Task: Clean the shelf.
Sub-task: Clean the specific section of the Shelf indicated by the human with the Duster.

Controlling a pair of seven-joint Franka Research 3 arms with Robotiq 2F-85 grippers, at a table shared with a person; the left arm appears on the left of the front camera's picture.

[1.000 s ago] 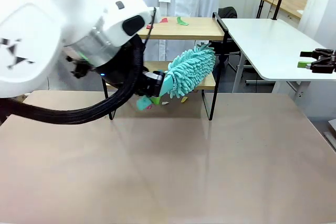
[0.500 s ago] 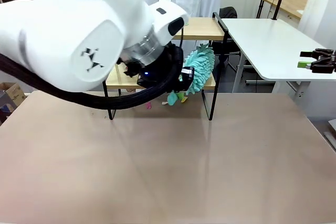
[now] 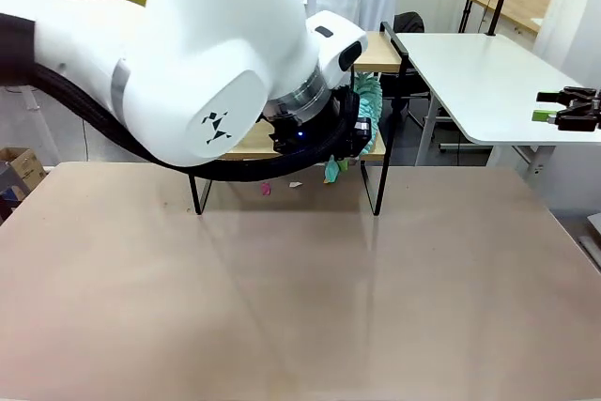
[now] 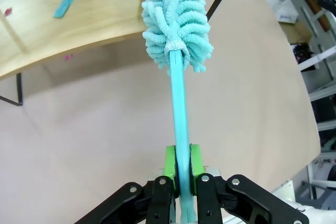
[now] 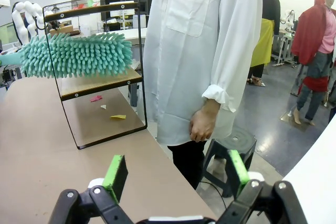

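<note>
Shelf (image 3: 377, 52) at twelve o'clock on desk (image 3: 300, 298). Left fingers (image 4: 169, 163) clamped on duster (image 4: 176, 19) handle; right fingers (image 5: 118, 174) wide at three o'clock. Pushed head deeper toward shelf's right end this past second; scraps (image 4: 64, 4) remaining on board, more passes likely needed.

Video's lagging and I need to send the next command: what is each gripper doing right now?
Left gripper: closed on the thin handle of the fluffy turquoise microfibre duster.
Right gripper: open, holding nothing.

robotics lab, white robot arm (image 3: 188, 53), person in white lab coat (image 5: 199, 51), white worktable (image 3: 488, 82)
</note>
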